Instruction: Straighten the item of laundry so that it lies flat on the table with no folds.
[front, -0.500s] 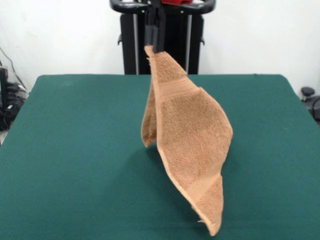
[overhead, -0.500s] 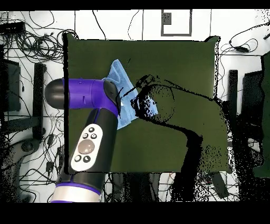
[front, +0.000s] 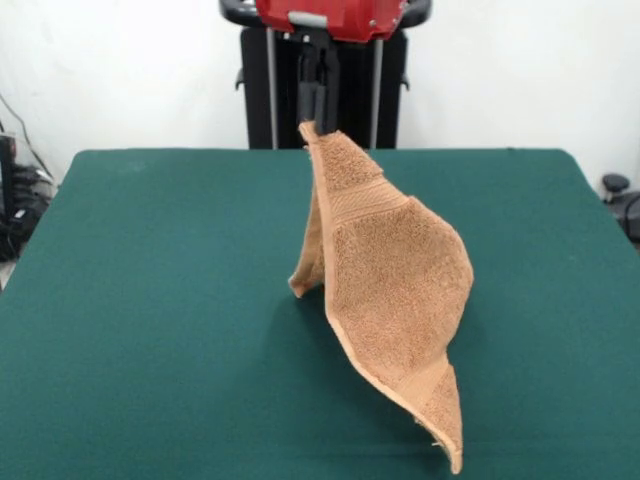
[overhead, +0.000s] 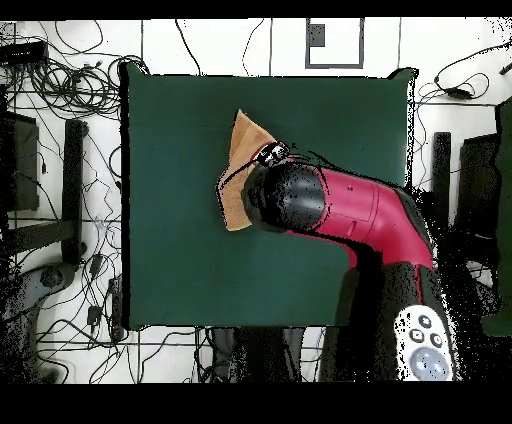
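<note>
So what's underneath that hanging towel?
Only the green table. The towel hangs from the gripper, folded on itself, with nothing visible below it. The cloth hides the table right behind it.

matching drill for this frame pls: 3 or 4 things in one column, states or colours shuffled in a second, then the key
Things:
1. towel
2. table
3. gripper
4. arm

States:
A. dark green, flat
B. red, reaching over the table
C. light brown, hanging from one corner
D. black, shut on a towel corner

Pairs: 1-C, 2-A, 3-D, 4-B
</note>
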